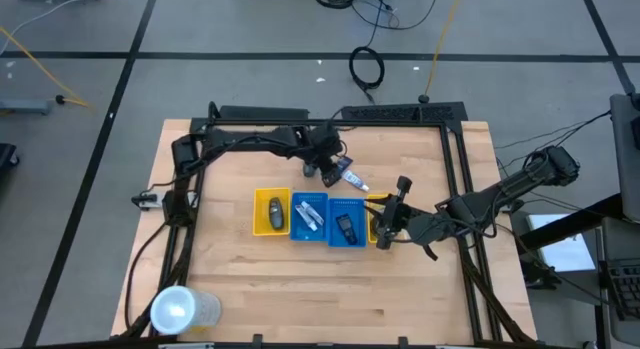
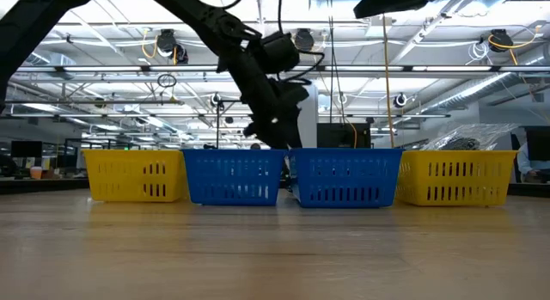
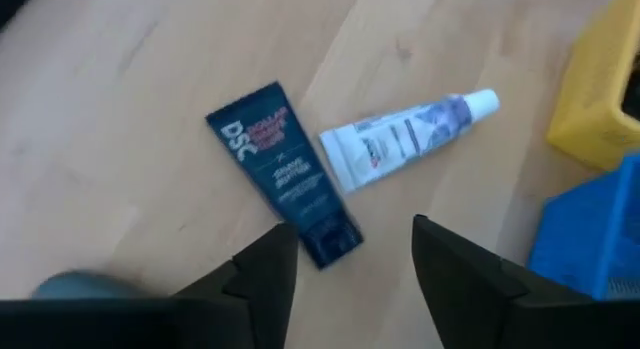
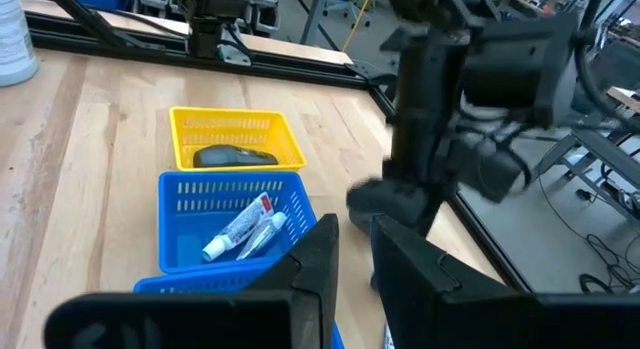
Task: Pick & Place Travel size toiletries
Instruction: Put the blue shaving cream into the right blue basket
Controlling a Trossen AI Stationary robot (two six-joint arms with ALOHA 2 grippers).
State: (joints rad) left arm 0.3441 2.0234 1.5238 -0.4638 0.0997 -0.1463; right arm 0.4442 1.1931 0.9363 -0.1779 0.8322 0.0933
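Left gripper (image 3: pixel 345 264) hovering fingers apart, empty, over dark DSC tube (image 3: pixel 284 173) and white tube (image 3: pixel 405 139) lying on table (image 3: pixel 120 109). Right gripper (image 4: pixel 352 251) waiting by the trays (image 1: pixel 310 217), fingers narrow, apparently holding nothing.

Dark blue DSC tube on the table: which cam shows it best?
Left wrist view: the dark blue DSC tube lies flat, label readable, beside the white tube, just ahead of the open left pincer. High view hides most of it under that arm. Low and right wrist views don't show it.
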